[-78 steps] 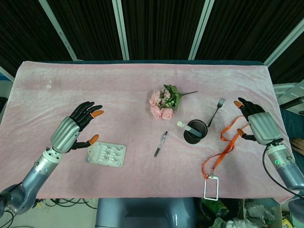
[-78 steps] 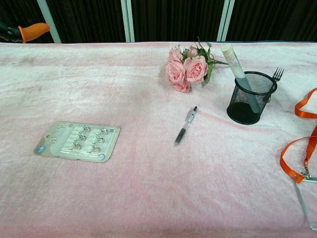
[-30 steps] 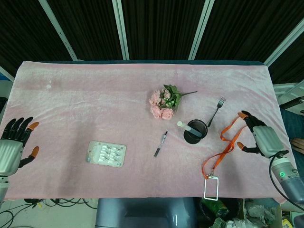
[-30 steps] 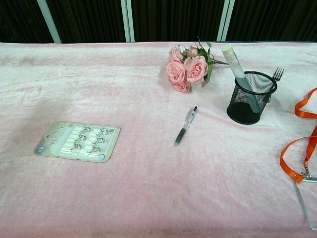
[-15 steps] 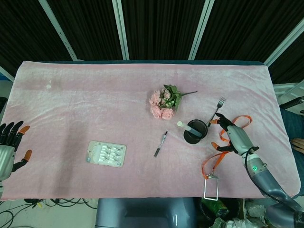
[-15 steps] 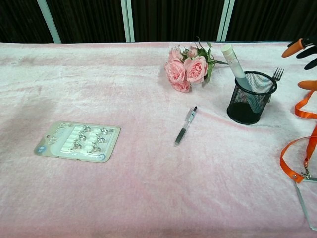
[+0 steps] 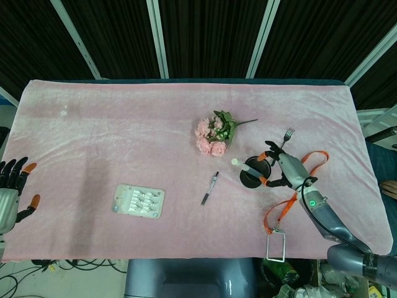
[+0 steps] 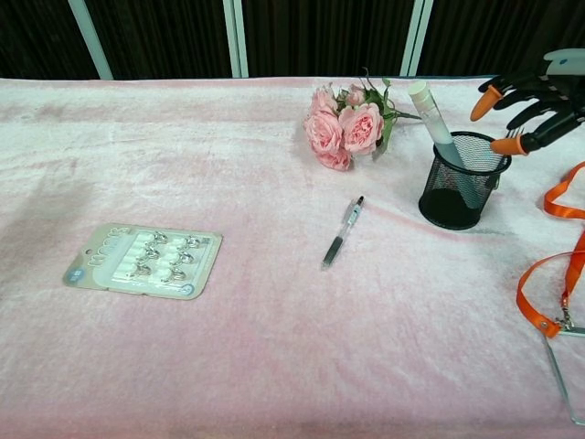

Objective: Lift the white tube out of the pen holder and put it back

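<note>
The white tube (image 8: 432,120) leans to the left inside the black mesh pen holder (image 8: 461,181), its cap end sticking out above the rim; in the head view the tube (image 7: 244,165) lies across the holder (image 7: 255,172). My right hand (image 7: 280,167) hovers just right of the holder with fingers spread, holding nothing; in the chest view that right hand (image 8: 530,102) is above the holder's right rim. My left hand (image 7: 11,192) sits open at the far left table edge, far from everything.
Pink roses (image 8: 345,123) lie just behind the holder, a fork (image 7: 283,143) to its right. An orange lanyard with badge (image 7: 288,205) lies under my right forearm. A pen (image 7: 209,187) and a blister card (image 7: 139,201) lie on the pink cloth.
My right hand has moved left from the table's right edge to the pen holder. My left hand has pulled back from the blister card to the far left edge.
</note>
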Robot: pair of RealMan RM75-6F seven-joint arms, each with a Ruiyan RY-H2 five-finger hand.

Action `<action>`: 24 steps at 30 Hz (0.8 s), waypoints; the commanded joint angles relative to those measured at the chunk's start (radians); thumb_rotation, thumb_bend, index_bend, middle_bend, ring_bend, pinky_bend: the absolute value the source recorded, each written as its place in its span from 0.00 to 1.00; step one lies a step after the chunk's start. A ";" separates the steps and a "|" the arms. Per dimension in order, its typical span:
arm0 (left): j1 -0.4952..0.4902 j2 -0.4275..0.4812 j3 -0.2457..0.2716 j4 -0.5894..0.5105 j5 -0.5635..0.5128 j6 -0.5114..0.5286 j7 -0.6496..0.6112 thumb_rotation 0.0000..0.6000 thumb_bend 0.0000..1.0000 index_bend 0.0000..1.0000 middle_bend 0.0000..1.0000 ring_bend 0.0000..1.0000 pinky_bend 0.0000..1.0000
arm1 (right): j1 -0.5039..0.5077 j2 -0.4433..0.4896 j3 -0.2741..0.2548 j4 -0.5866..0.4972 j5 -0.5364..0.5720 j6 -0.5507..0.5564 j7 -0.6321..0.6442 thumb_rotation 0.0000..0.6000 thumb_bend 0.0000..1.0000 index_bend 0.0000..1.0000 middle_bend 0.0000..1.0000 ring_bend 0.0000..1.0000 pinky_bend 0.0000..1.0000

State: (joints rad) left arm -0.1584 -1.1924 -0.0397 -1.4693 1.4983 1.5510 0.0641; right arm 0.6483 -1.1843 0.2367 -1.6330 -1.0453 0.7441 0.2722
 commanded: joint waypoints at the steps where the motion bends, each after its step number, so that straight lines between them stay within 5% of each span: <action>1: 0.002 -0.001 -0.004 -0.002 -0.004 -0.001 0.003 1.00 0.35 0.13 0.04 0.00 0.02 | 0.037 -0.011 0.016 0.001 0.056 -0.048 -0.014 1.00 0.21 0.40 0.03 0.09 0.17; 24: 0.014 0.001 -0.031 0.003 -0.021 -0.009 0.006 1.00 0.35 0.12 0.03 0.00 0.02 | 0.136 -0.109 -0.008 0.087 0.211 -0.060 -0.171 1.00 0.23 0.50 0.04 0.09 0.17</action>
State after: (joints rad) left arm -0.1449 -1.1917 -0.0702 -1.4663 1.4769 1.5421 0.0701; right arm 0.7832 -1.2922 0.2284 -1.5471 -0.8352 0.6842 0.1025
